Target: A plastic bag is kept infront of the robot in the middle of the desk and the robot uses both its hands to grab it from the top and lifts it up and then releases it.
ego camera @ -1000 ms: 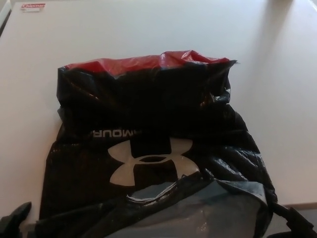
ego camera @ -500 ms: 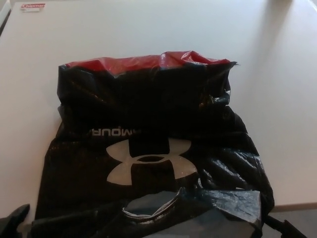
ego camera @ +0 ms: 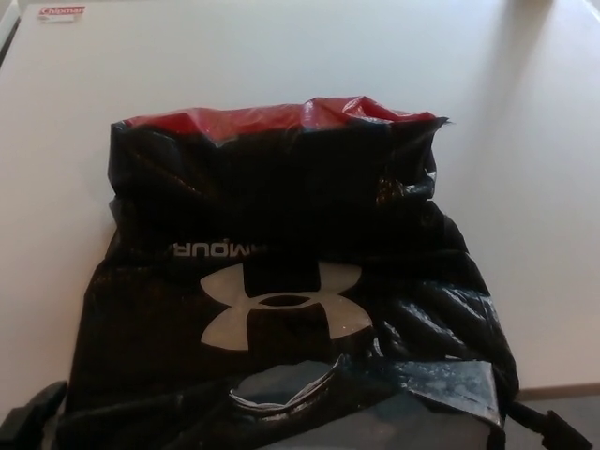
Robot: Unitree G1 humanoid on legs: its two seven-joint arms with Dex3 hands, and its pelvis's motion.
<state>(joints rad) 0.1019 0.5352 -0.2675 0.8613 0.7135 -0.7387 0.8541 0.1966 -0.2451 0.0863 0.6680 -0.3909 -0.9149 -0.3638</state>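
A black plastic bag [ego camera: 281, 281] fills the centre and lower half of the frame, lying on a pale table [ego camera: 281, 56] that stretches to the upper edge. A white printed logo [ego camera: 281, 305] sits on the bag's middle, with a line of white lettering [ego camera: 214, 249] just above it, seen upside down from the head view. A red band [ego camera: 281, 117] runs along the bag's far edge, toward the upper centre of the frame, crumpled at its right end. Near the bottom centre the bag's cut-out handle opening [ego camera: 281, 384] shows a lighter grey patch, and the glossy plastic is creased and folded along the lower right. The robot's left hand [ego camera: 28, 422] shows only as a dark shape in the lower left corner, touching or just beside the bag's near corner; whether its fingers are spread or gripping cannot be told. The right hand [ego camera: 553, 429] shows as a dark sliver in the lower right corner, beside the bag's other near corner, and its fingers cannot be made out either. A small white label with red print [ego camera: 62, 13] lies on the table in the upper left corner, well apart from the bag.
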